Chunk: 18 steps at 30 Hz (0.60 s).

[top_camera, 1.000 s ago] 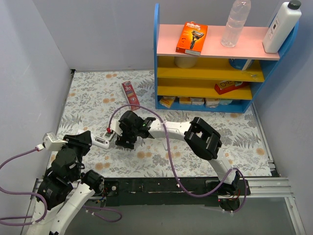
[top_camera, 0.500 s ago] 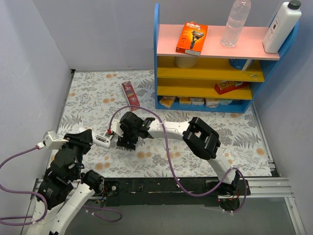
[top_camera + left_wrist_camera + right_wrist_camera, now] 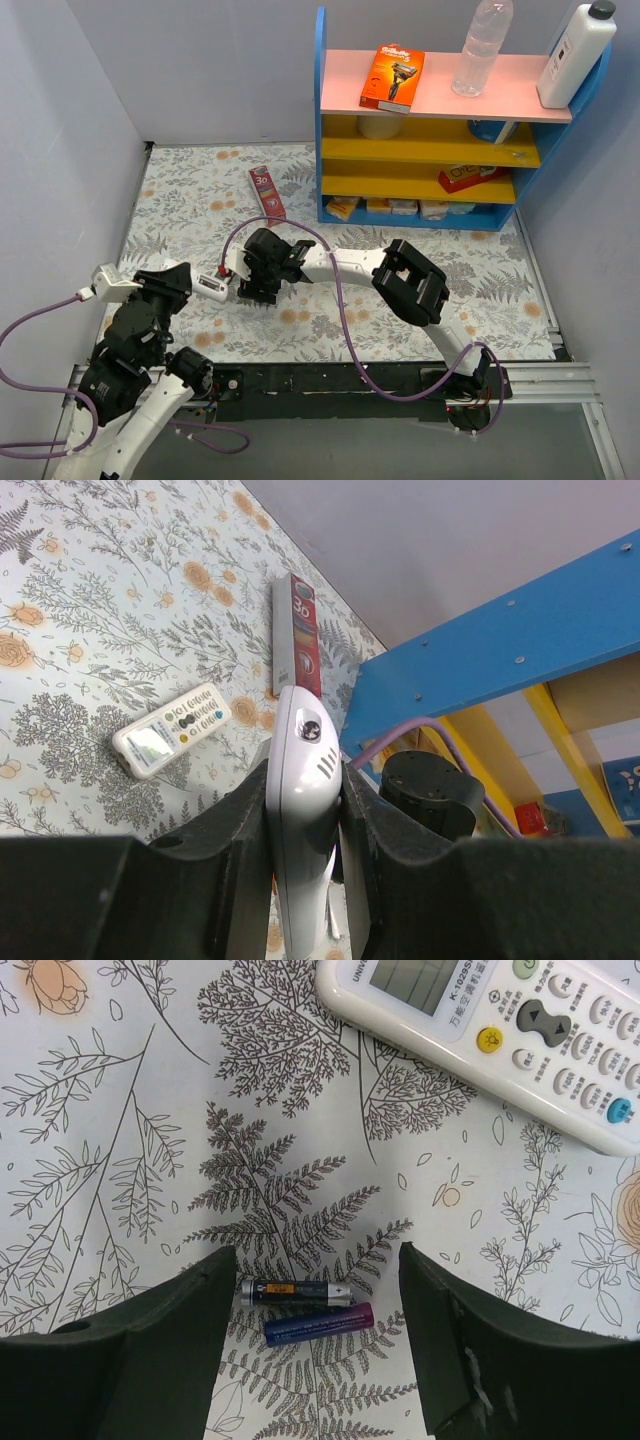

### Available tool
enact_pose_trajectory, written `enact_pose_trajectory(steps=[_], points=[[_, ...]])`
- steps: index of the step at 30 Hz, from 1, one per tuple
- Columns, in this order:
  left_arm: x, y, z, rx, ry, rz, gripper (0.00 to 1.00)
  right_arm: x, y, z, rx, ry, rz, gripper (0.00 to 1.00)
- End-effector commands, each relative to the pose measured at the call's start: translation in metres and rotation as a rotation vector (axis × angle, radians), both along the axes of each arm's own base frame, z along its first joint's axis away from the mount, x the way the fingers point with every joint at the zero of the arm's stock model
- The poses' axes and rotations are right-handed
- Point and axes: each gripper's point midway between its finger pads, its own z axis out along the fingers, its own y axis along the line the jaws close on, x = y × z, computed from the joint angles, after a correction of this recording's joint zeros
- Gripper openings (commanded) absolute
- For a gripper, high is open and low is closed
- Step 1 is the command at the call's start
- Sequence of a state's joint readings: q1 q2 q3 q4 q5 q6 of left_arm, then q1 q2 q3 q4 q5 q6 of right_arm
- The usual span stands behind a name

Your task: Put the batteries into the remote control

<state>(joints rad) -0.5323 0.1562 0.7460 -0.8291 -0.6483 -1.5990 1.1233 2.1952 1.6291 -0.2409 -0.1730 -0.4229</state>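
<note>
Pressed tight, my left gripper (image 3: 303, 792) pinches the remote control (image 3: 300, 730), one finger on either side of its white body, and holds it towards the front-left corner of the table (image 3: 500, 290). My right gripper (image 3: 315, 1260) points down just right of that remote, jaws spread wide.

The batteries (image 3: 318, 1324) lie on the table between my right fingers (image 3: 150, 1360), touching neither. They are two slim cells side by side, one blue-purple, one dark with a gold band. From above they are hidden under my right hand, left of the table's middle and nearer its front edge than its back.

Just beyond them a face-up remote (image 3: 520, 1040) shows its screen and coloured buttons. It is not the one in my left hand. It lies flat, buttons up, with a red carton farther toward the back edge.
</note>
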Motion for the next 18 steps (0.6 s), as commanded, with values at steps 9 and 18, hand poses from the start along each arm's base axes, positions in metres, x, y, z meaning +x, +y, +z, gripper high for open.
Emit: enact_pose_trajectory(steps=[9,18], points=[[0.006,-0.007,0.002,0.003,-0.006,-0.021,0.0,-0.017,-0.02,-0.01,-0.086,0.06,0.048,0.76],[0.005,-0.007,-0.001,0.001,0.001,-0.02,0.01,-0.019,-0.022,-0.011,-0.093,0.066,0.057,0.68]])
